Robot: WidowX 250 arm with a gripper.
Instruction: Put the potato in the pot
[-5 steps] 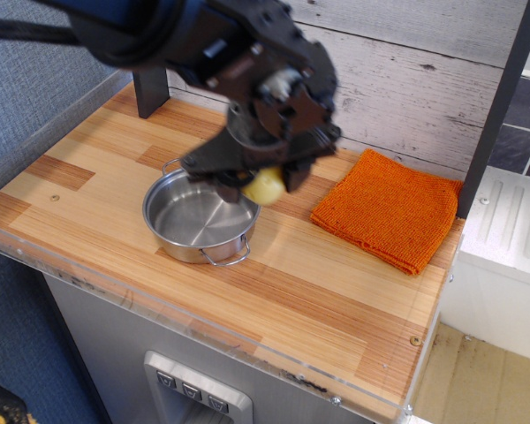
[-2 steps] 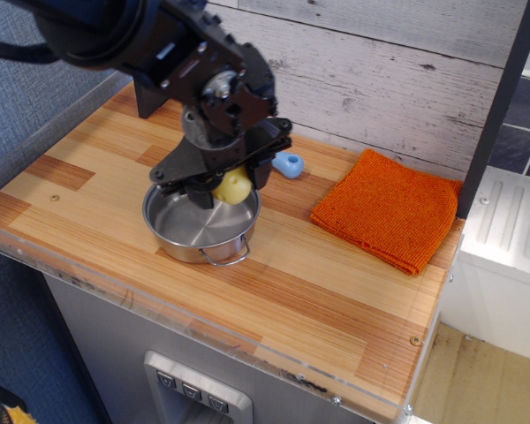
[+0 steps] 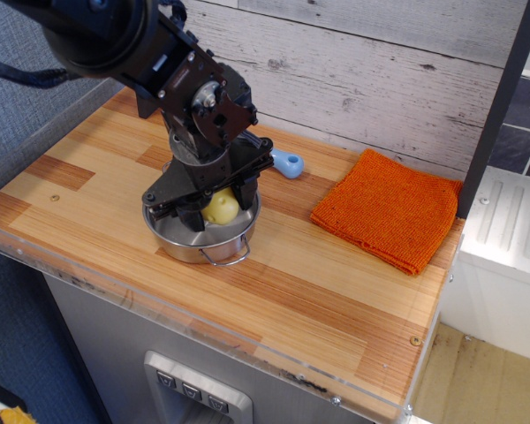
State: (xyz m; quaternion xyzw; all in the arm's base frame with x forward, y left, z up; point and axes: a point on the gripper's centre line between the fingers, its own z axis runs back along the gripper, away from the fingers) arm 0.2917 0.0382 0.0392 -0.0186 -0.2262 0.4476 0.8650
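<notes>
The shiny steel pot (image 3: pixel 181 240) stands on the wooden counter, left of centre, with a wire loop handle (image 3: pixel 225 260) toward the front. The pale-yellow potato (image 3: pixel 219 208) is low inside the pot's rim, at its right side. My black gripper (image 3: pixel 214 207) reaches down into the pot from above, and its fingers (image 3: pixel 192 210) stand on either side of the potato. The jaws appear shut on the potato. The arm hides most of the pot's back half and the pot's floor under the potato.
A small blue-and-grey scoop (image 3: pixel 287 162) lies behind the pot near the wall. A folded orange cloth (image 3: pixel 387 208) lies at the right. The wooden counter (image 3: pixel 318 291) has an acrylic front edge. A plank wall runs along the back.
The gripper has carried the potato left from beside the pot's right rim and down into the pot. The scoop, hidden by the arm at first, has come into sight.
</notes>
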